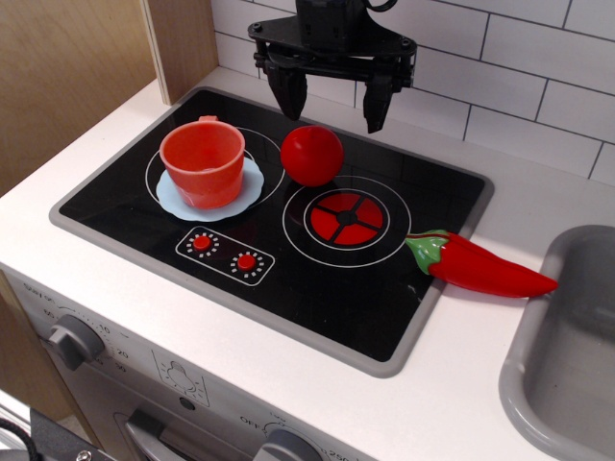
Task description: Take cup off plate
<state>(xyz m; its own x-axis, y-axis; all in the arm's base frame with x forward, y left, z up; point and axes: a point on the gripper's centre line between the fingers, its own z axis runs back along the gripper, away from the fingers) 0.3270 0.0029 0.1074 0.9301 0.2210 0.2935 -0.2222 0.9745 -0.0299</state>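
**Cup sitting on plate, gripper hanging above the stove**

The orange-red cup (pixel 203 163) is standing upright on the pale blue plate (pixel 252 188), over the left burner of the black cooktop (pixel 384 279). The gripper (pixel 332 104) is hanging above the rear of the cooktop with its jaws spread wide and holding nothing. A red ball (pixel 311 155) is lying just below it. A red pepper (pixel 480 267) is resting near the sink (pixel 538 384).
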